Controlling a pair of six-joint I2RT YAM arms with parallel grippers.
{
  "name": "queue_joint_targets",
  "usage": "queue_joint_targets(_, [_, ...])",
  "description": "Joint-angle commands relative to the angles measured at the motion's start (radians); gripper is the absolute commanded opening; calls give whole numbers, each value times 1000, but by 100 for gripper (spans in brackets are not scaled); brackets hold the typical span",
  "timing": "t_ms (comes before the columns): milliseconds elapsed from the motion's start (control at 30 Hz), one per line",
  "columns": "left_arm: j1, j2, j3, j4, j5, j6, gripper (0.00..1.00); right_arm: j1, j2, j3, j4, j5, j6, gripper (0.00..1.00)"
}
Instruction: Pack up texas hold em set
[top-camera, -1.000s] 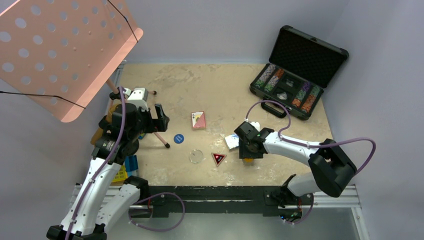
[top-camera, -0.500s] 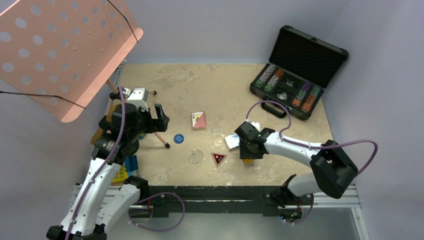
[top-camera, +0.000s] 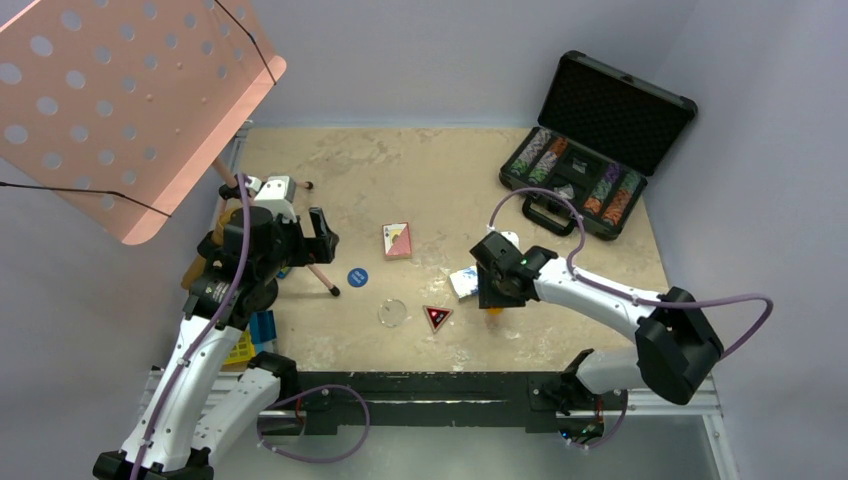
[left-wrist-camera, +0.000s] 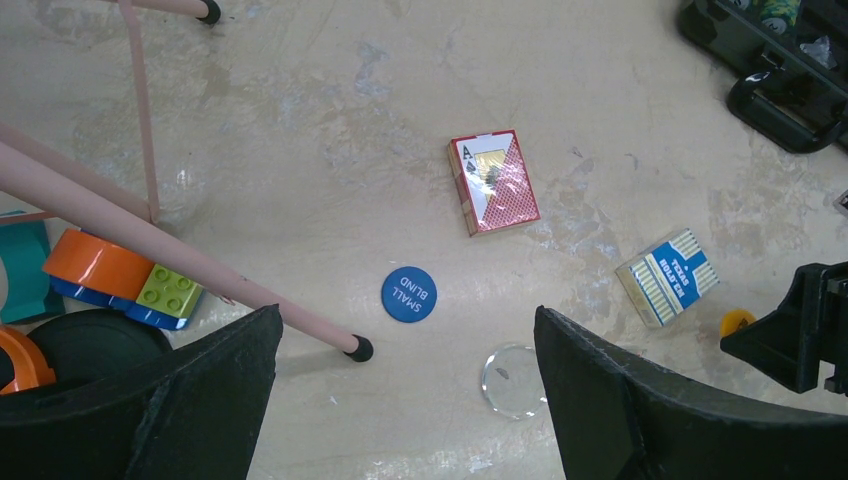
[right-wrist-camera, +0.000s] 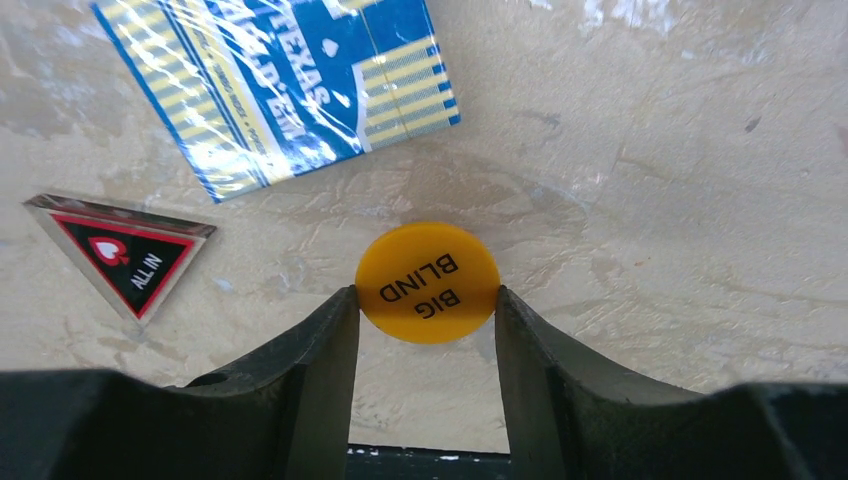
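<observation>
While the pink perforated music stand (top-camera: 130, 100) fills the far left, its thin legs reaching onto the tan table (top-camera: 420, 170), the left gripper (left-wrist-camera: 407, 330) hangs above the table's left side with its fingers spread wide apart and nothing between them. Just right of the stand's foot lies the round blue button (left-wrist-camera: 409, 294), printed SMALL BLIND, flat on the table. Beyond it, toward the far side, sits the red card deck (left-wrist-camera: 494, 182), face up and apart from everything else. Nearer the arms lies the clear button (left-wrist-camera: 513, 380), and beside it on the right the dark triangular marker (right-wrist-camera: 125, 255), lettered ALL IN. Next comes the blue and white card deck (right-wrist-camera: 290, 80), lying flat and slightly skewed. Just beside that deck, the right gripper (right-wrist-camera: 426, 298) is clamped on the edges of the orange button (right-wrist-camera: 428, 283), marked BIG BLIND; whether it is clear of the table cannot be told. At the far right corner stands the black briefcase (top-camera: 615, 110), lid raised, with rows of coloured chips (top-camera: 545, 155) in its tray.
</observation>
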Motion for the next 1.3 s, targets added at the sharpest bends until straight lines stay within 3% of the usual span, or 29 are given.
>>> queue_joint_targets(0, [6, -8, 0, 23, -1, -14, 100, -34, -17, 109, -33, 18, -65, 41])
queue_joint_targets(333, [6, -8, -2, 27, 4, -14, 100, -284, 61, 293, -15, -12, -286, 41])
queue_joint_targets(433, [6, 3, -3, 27, 5, -15, 100, -422, 177, 430, 6, -2, -374, 40])
queue_joint_targets(667, [6, 4, -2, 24, -13, -11, 100, -605, 414, 727, 4, -32, -466, 40])
queue_joint_targets(933, [6, 9, 0, 20, -26, -6, 100, -730, 637, 941, -17, -48, -501, 39])
queue_joint_targets(1267, [6, 12, 0, 22, -20, -6, 100, -818, 721, 985, 1, -59, -528, 39])
